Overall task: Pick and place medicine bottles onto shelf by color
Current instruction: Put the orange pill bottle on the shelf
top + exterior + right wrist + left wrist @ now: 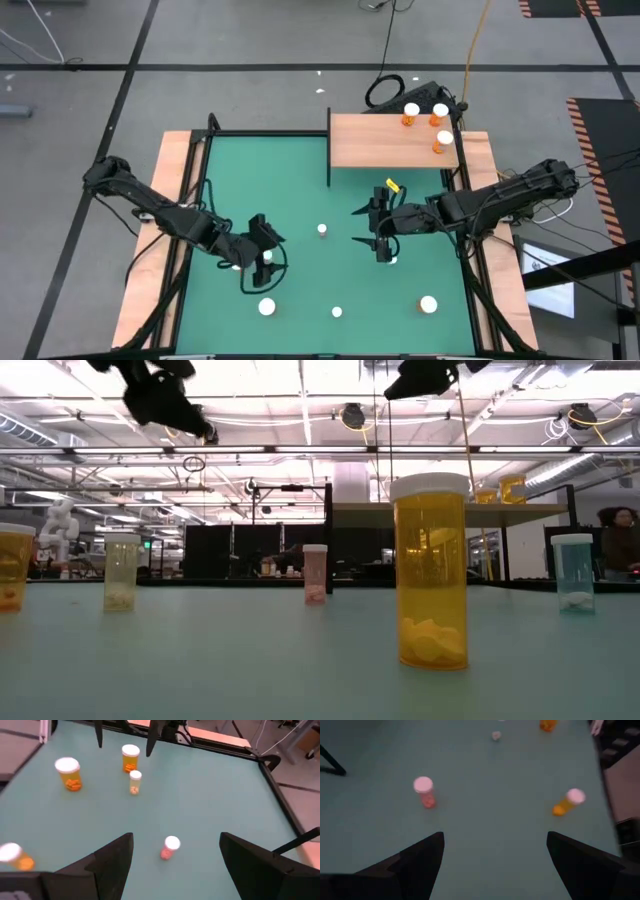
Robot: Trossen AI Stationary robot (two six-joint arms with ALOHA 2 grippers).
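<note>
Both tools stand open and empty above the green mat. The right tool (383, 232) hangs over the mat's middle, nearer the right edge, with a white-capped bottle peeking out beside its body, behind the fingertips, on the side toward the near edge; its wrist view shows a small pink bottle (170, 848) on the mat between its two dark fingers. The left tool (262, 247) hovers toward the left edge, and its wrist view shows a pink bottle (424, 791) ahead, with an orange bottle (567, 803) off to one side.

Three orange bottles (431, 122) already stand at the right end of the shelf (385, 140), which sits at the desk's far right corner. Several more remain on the mat: one near the middle (322, 230) and three along the near edge, among them one (428, 304) toward the right corner.

This looks like the reach step, roughly a third through. Next, the left tool likely needs to move down around the large orange bottle at the near left, close below the cap, then lift and carry it to a shelf spot beside the orange group
</note>
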